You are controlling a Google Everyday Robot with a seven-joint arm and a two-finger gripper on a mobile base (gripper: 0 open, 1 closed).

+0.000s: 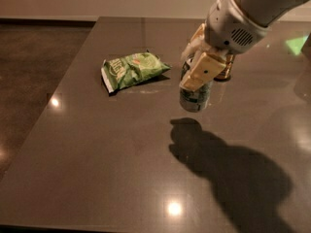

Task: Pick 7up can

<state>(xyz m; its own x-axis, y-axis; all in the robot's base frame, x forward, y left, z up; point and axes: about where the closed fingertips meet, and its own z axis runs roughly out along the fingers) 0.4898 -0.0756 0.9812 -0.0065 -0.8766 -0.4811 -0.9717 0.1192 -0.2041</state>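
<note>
Camera view, end effector [190,72] half-hiding 7up can [194,100]

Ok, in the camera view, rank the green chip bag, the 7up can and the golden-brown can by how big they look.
green chip bag, largest.
7up can, held in the gripper right of the bag.
golden-brown can, mostly hidden behind the arm and farther back, so this rank is unsure.

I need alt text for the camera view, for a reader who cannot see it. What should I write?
The gripper is closed on the 7up can and holds it upright, apparently just above the dark table. A green chip bag lies flat to the can's left in the picture, and a golden-brown can stands partly hidden behind the arm.
</note>
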